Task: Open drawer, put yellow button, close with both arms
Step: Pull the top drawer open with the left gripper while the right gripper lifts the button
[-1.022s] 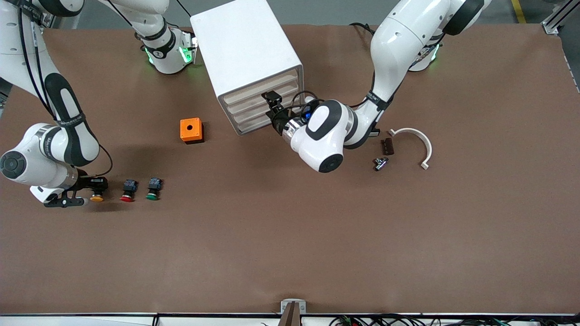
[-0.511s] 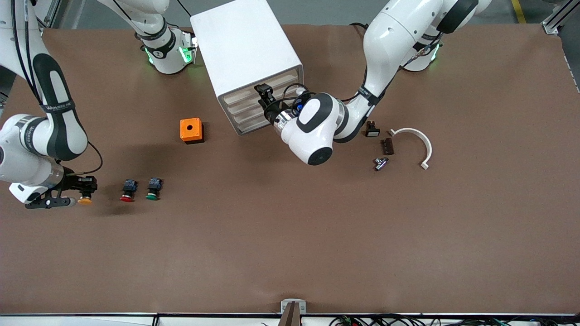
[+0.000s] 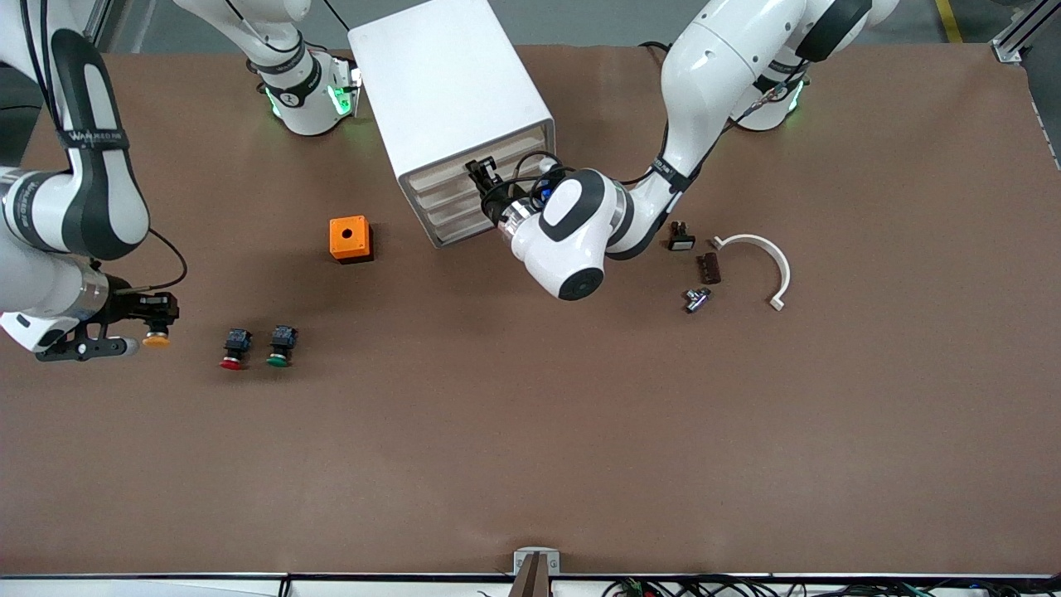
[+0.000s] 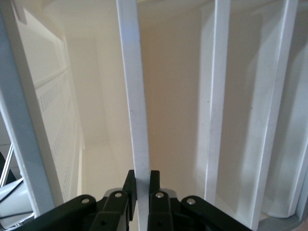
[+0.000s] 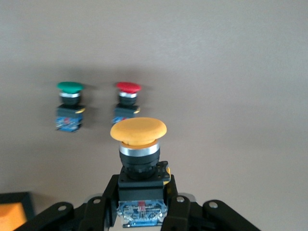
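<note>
The yellow button [image 3: 155, 338], orange-yellow cap on a black and blue body, hangs in my right gripper [image 3: 157, 319] above the table at the right arm's end. In the right wrist view the gripper [image 5: 142, 192] is shut on the button's [image 5: 138, 130] black body, cap pointing away. My left gripper [image 3: 481, 174] is at the front of the white cabinet [image 3: 448, 83], at one of its upper drawers [image 3: 448, 181]. In the left wrist view its fingers [image 4: 142, 180] clamp a thin white drawer edge [image 4: 134, 96]. All four drawers look pushed in.
A red-capped button [image 3: 234, 347] and a green-capped button [image 3: 280, 344] lie on the table beside the right gripper. An orange box with a hole [image 3: 349, 238] sits near the cabinet. A white curved piece [image 3: 770, 247] and small dark parts [image 3: 707, 268] lie toward the left arm's end.
The left gripper moved in to the cabinet front and closed on the drawer edge. The right gripper lifted the yellow button off the table and drew it away from the red button.
</note>
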You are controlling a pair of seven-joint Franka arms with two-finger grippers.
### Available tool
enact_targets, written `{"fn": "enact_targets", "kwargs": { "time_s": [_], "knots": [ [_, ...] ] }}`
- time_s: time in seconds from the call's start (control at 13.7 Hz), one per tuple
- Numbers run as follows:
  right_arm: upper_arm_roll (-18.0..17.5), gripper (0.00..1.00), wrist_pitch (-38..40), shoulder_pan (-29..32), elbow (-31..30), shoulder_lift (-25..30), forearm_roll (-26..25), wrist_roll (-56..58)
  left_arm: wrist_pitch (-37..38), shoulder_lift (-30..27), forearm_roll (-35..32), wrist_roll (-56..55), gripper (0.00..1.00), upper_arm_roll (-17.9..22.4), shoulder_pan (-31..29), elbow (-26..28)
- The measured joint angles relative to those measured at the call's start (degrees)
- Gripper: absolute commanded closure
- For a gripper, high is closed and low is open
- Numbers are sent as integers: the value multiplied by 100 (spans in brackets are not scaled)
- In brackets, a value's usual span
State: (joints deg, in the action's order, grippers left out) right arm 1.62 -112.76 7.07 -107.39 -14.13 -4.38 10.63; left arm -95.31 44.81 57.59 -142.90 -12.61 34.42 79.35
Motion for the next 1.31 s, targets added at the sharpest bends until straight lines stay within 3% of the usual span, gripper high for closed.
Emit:
{"fn": "enact_targets", "kwargs": {
  "time_s": [0.44, 0.73, 1.02, 1.31],
  "knots": [
    [-26, 83, 1486, -944, 163, 905, -2, -1622, 15, 2, 17, 5, 90, 36, -358, -52],
    [-29, 84, 2340, -1470, 644, 980, -3, -2462, 8, 4, 67, 108, 90, 41, -846, -129],
    [-44, 83, 2964, -2347, 1103, 980, 2, -4133, -21, 40, 379, 179, 89, 70, -1194, -146],
    [-59, 86, 3012, -3218, 1191, 976, 182, -5728, -24, 92, 728, 426, 61, 85, -1432, -175]
  ]
}}
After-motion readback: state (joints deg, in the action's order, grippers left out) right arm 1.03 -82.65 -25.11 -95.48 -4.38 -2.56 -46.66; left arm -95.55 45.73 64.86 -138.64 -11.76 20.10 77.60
